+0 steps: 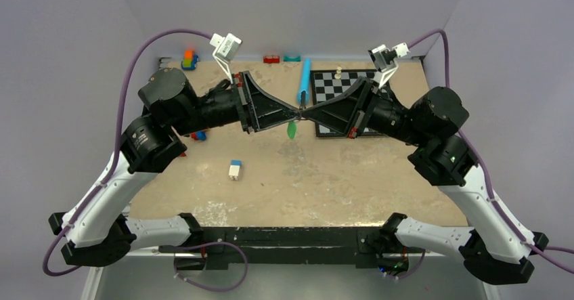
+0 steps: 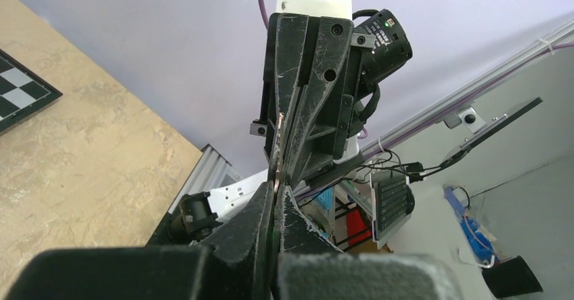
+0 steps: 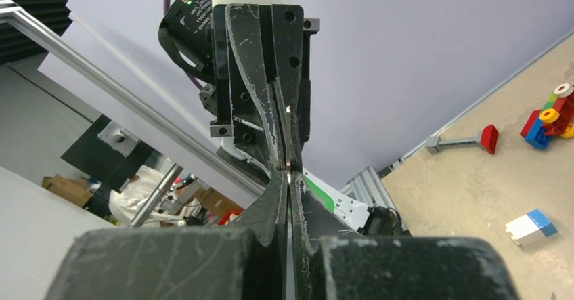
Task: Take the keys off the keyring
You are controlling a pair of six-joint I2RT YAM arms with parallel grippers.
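In the top view my left gripper [image 1: 295, 113] and right gripper [image 1: 306, 115] meet tip to tip above the table's middle. Both are shut on a thin metal keyring [image 1: 300, 114] pinched between them. The keys, a small bright green flat piece [image 1: 292, 130], hang just below the meeting point. In the left wrist view my left gripper [image 2: 277, 190] is shut on a thin metal sliver [image 2: 278, 152] that runs up into the opposite jaws. In the right wrist view my right gripper [image 3: 289, 177] is shut on a silvery sliver [image 3: 290, 168], with a green edge [image 3: 319, 194] beside it.
A blue-topped white block [image 1: 235, 170] lies on the table in front of the left arm, also in the right wrist view [image 3: 531, 227]. A chessboard [image 1: 336, 84] and a blue cylinder [image 1: 305, 76] lie at the back. Toy bricks [image 1: 189, 59] stand along the far edge.
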